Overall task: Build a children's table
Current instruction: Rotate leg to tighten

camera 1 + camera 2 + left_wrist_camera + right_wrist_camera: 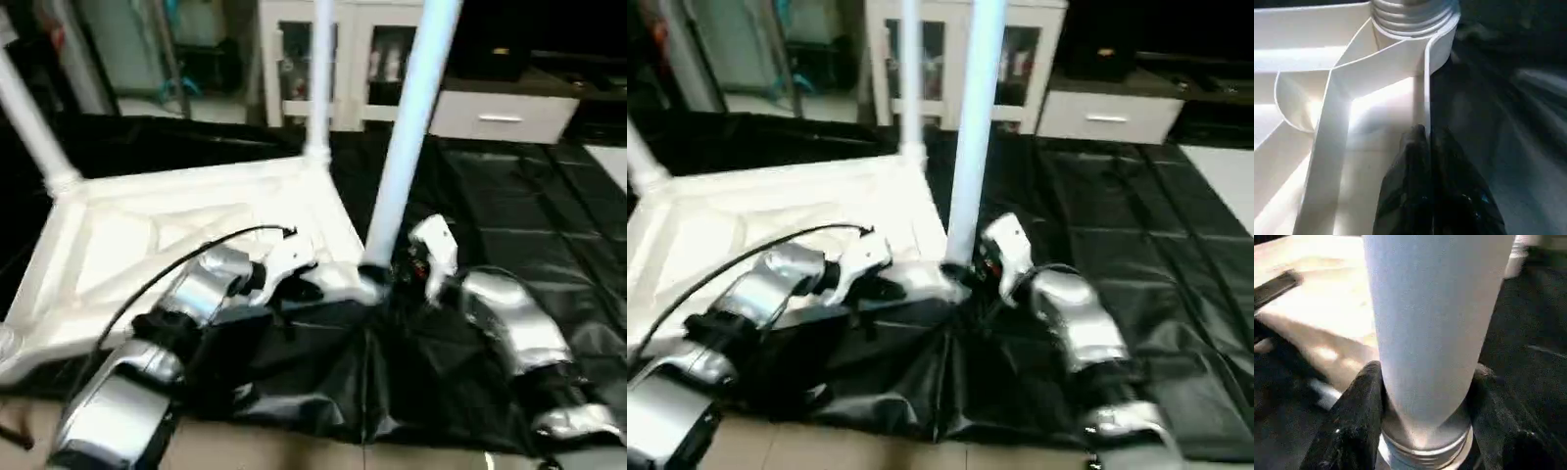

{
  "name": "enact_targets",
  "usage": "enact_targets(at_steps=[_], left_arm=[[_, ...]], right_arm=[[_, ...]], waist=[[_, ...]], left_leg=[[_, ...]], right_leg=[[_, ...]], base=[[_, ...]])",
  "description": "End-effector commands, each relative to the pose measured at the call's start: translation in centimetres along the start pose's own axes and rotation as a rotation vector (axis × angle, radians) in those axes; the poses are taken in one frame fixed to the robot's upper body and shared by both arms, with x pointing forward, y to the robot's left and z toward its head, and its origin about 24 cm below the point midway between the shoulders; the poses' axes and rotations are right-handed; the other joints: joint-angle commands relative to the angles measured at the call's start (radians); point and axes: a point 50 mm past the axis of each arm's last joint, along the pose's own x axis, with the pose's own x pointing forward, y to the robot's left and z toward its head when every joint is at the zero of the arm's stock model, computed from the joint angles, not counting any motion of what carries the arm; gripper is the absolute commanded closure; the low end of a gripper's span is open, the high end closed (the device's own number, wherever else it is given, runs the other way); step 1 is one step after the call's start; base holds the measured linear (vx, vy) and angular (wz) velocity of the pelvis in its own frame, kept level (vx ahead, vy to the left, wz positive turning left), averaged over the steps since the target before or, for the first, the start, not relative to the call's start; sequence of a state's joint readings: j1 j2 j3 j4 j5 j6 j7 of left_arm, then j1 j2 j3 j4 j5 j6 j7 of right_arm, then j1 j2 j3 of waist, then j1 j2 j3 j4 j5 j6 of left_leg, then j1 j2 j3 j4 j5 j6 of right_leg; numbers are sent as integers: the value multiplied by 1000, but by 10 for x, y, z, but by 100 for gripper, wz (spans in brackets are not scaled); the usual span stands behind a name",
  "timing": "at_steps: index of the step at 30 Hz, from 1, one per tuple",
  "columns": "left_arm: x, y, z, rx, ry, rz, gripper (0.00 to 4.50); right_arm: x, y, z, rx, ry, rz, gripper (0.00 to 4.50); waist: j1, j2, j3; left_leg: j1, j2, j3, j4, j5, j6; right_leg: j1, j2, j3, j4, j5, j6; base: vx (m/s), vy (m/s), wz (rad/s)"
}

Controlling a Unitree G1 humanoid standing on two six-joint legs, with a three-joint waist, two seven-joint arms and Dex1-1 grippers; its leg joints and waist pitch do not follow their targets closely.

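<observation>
We count one children's table top (186, 245), lying underside up on the black-draped tabletop (529, 206), and three legs standing in its corner sockets: the near leg (407, 127) at the corner closest to us, a far leg (319, 73) at the corner behind it, and a third leg (29, 122) leaning at the far left corner. A fourth corner, at the near left edge of the head view, is cut off by the frame and we cannot tell what it holds. The table is all white plastic; its underside carries raised diagonal ribs running in from the corners and a thin upright rim along the edge, and each leg is a long plain tube, ringed with ridges where it enters its round socket (1413, 14). We count two hands. The left hand (1426, 142) has its two black fingers closed on the thin rim of the top, one finger (1410, 161) inside the rim and the other outside over the black cloth, just beside the near corner socket. The right hand (1425, 387) has its fingers, one (1359, 406) on each side, gripping the base of the near leg just above the socket. Behind the tabletop we list one white cabinet (294, 59) with glass doors and one low white drawer unit (500, 116).
</observation>
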State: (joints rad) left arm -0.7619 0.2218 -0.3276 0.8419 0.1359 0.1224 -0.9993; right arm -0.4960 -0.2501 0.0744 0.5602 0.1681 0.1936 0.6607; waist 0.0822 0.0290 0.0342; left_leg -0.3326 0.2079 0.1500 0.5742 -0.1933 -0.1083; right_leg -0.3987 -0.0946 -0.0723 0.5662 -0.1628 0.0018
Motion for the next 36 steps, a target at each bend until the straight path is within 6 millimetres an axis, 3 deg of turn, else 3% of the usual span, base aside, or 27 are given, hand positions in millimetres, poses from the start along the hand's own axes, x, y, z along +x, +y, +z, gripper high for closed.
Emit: enact_targets(at_steps=[1,2,4,5,6,7,9,11,16,18,19,22,24,27,28,29,30,31,32,33,34,36], left_arm=[[13,-3,14,23,-21,19,450],[17,0,20,17,-22,65,450],[23,2,29,-2,-28,120,450],[25,3,33,-12,-32,136,450],[27,4,37,-19,-36,162,450],[27,4,37,-19,-36,162,450],[29,9,44,-17,-38,252,450],[29,12,47,-19,-40,295,450],[29,16,49,-27,-48,337,450],[28,16,48,-32,-53,319,450],[28,16,48,-32,-53,319,450],[26,16,45,-25,-49,299,450],[24,15,41,-26,-53,263,450],[22,11,31,-10,-48,196,450],[22,11,31,-10,-48,196,450],[22,9,28,-5,-43,175,450],[20,3,18,7,-26,92,450],[19,0,13,12,-15,48,450],[17,-3,9,21,-10,1,450],[17,-5,8,27,-8,-21,450],[15,-7,4,33,3,-59,450],[11,-12,-3,38,32,-142,450]], right_arm=[[5,2,-29,71,132,-106,242],[10,1,-32,102,136,-186,243],[18,4,-37,152,140,-297,243],[21,6,-38,170,140,-330,243],[26,9,-38,203,139,-374,243],[26,9,-38,203,139,-375,243],[35,12,-39,284,138,-481,243],[39,13,-38,300,137,-530,243],[47,16,-30,274,105,-585,243],[52,19,-19,349,10,-534,243],[52,19,-19,349,10,-534,243],[51,18,-11,329,-43,-465,172],[44,10,-1,257,-91,-430,165],[30,-5,9,220,-143,-391,126],[30,-5,9,220,-143,-391,119],[26,-8,11,223,-153,-372,108],[13,-17,14,194,-165,-279,108],[5,-20,14,162,-158,-219,88],[-2,-22,15,128,-148,-161,82],[-5,-23,15,112,-142,-132,74],[-11,-22,14,78,-121,-58,74],[-24,-19,13,31,-91,83,44]], waist=[[-10,5,-39],[-18,7,-36],[-25,19,-40],[-30,19,-39],[-36,18,-35],[-42,25,-30],[-50,27,-30],[-58,33,-27],[-60,35,-25],[-61,31,-26],[-60,35,-27],[-51,29,-30],[-45,28,-35],[-26,24,-46],[-24,17,-46],[-14,12,-51],[-7,19,-55],[-2,15,-55],[3,17,-63],[3,17,-63],[15,19,-67],[29,8,-67]], left_leg=[[-6,-3,-6,-86,-461,3],[-8,-5,-8,-89,-479,7],[4,-2,-11,-89,-507,8],[9,1,-13,-90,-528,12],[6,1,-13,-93,-555,20],[15,0,-11,-93,-593,24],[29,0,-12,-90,-622,27],[25,5,-15,-94,-651,37],[26,0,-10,-93,-647,41],[20,0,-12,-92,-631,44],[18,3,-13,-93,-629,45],[8,0,-10,-95,-571,47],[0,2,-7,-96,-519,53],[-14,4,7,-91,-359,68],[-17,2,11,-89,-337,79],[-14,1,19,-81,-299,90],[-12,2,24,-75,-271,102],[-12,3,30,-70,-250,126],[-24,6,28,-63,-187,145],[-24,6,28,-63,-187,145],[-27,6,30,-53,-120,167],[-32,2,36,-41,-57,197]], right_leg=[[36,-39,1,-97,-598,-70],[39,-36,-6,-103,-598,-64],[35,-39,-9,-107,-564,-80],[37,-38,-19,-112,-532,-92],[42,-36,-27,-114,-521,-92],[37,-35,-37,-125,-539,-84],[33,-36,-52,-132,-535,-80],[43,-39,-68,-133,-523,-61],[42,-47,-75,-141,-535,-55],[50,-53,-83,-142,-549,-42],[50,-58,-79,-138,-537,-46],[51,-63,-63,-128,-503,-82],[55,-64,-51,-116,-447,-113],[58,-62,-28,-84,-280,-197],[59,-59,-25,-86,-267,-202],[52,-58,-15,-77,-243,-221],[48,-56,-10,-70,-212,-241],[46,-52,-6,-66,-182,-258],[56,-52,-4,-49,-104,-272],[56,-52,-4,-49,-104,-272],[52,-51,-3,-33,-14,-294],[53,-48,-1,-20,76,-317]], base=[[0,0,0],[0,0,0],[0,0,0],[0,0,0],[0,0,0],[0,0,0],[-12,25,-2],[0,0,0],[0,0,0],[0,0,0],[0,0,0],[0,0,0],[0,0,0],[0,0,0],[0,0,0],[0,0,0],[65,-43,10],[79,-38,11],[79,-38,11],[76,-36,4],[62,-45,-1],[57,-42,0]])
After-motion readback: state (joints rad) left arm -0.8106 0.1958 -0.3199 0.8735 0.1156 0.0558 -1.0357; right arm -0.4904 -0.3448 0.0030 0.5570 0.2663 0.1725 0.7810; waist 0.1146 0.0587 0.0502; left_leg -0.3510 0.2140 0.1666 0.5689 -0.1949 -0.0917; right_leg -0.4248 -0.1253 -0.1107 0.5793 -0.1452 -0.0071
